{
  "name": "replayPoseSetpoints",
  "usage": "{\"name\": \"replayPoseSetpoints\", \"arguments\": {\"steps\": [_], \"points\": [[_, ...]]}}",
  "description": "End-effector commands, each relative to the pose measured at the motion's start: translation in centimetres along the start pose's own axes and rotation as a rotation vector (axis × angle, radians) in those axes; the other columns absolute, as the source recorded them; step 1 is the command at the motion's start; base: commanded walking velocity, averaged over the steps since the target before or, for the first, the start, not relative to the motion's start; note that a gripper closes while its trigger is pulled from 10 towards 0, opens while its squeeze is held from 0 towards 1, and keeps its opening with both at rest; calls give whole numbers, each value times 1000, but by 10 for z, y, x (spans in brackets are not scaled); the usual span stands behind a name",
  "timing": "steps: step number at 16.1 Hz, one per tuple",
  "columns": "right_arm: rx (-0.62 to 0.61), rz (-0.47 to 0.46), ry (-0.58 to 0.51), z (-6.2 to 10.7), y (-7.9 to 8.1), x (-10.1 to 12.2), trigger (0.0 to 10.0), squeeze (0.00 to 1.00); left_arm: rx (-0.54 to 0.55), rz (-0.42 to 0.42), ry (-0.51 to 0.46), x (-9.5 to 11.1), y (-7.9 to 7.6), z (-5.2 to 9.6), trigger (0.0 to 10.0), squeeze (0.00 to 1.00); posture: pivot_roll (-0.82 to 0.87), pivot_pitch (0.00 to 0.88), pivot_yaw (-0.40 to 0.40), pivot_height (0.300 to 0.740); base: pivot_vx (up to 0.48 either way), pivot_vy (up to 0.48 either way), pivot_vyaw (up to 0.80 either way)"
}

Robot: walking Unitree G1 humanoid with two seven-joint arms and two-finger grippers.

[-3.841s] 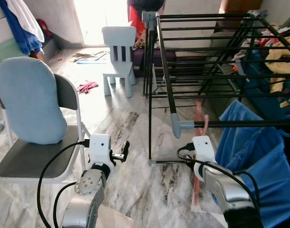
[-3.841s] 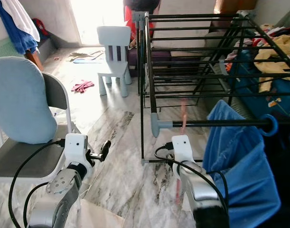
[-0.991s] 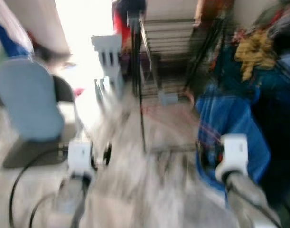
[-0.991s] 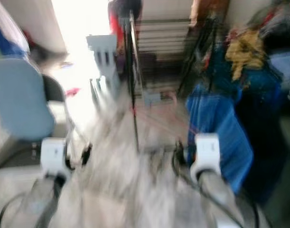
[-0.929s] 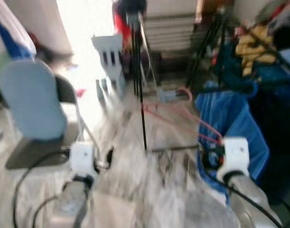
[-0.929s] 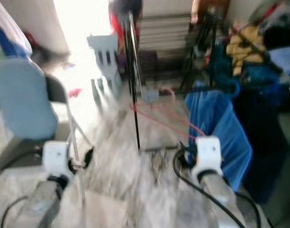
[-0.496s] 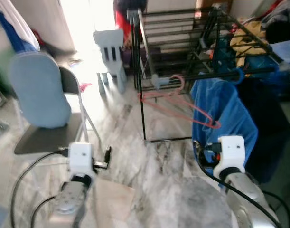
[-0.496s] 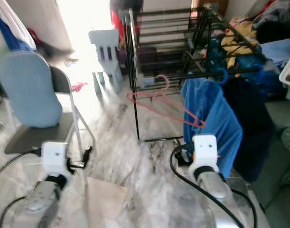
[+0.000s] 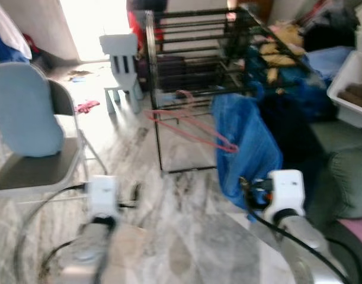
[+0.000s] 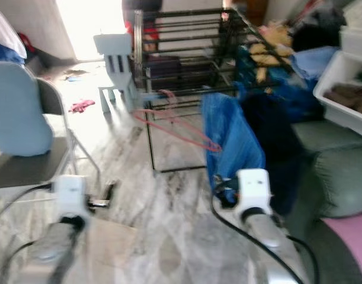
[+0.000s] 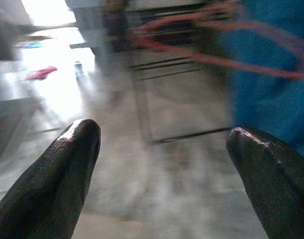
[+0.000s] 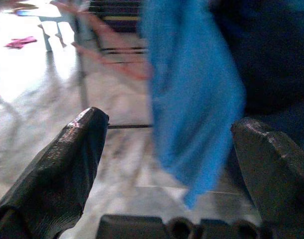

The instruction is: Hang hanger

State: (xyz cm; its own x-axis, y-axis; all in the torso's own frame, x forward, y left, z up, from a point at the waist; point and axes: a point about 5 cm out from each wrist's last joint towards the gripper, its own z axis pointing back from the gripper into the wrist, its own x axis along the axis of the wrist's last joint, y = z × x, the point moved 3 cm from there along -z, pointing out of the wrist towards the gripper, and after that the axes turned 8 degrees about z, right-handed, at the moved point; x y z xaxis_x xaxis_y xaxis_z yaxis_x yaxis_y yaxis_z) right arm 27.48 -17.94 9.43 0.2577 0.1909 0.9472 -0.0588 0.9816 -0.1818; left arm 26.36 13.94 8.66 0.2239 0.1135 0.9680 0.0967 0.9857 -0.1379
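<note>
Where rack's (image 9: 192,35) front rail runs, pink hanger (image 9: 189,121), hooked on.

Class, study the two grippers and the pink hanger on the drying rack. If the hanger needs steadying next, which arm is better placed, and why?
Probably right. The right gripper is open and nearer the hanger, beside the blue cloth; the left gripper sits farther over, by the chair.

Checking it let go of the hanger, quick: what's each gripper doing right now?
Left gripper: open, holding nothing.
Right gripper: open, holding nothing.
The pink hanger hangs on the drying rack.
</note>
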Motion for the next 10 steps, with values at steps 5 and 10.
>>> {"name": "replayPoseSetpoints", "arguments": {"steps": [5,10], "points": [[23,-10,-32,-1,7,8,10000,0,39,-4,-15,5,11,1,10000,0,-75,0,46,740,0,-234,0],[34,-4,-39,-2,10,10,10000,0,49,-3,-13,5,12,-1,10000,0,-75,0,48,740,0,0,0]]}}
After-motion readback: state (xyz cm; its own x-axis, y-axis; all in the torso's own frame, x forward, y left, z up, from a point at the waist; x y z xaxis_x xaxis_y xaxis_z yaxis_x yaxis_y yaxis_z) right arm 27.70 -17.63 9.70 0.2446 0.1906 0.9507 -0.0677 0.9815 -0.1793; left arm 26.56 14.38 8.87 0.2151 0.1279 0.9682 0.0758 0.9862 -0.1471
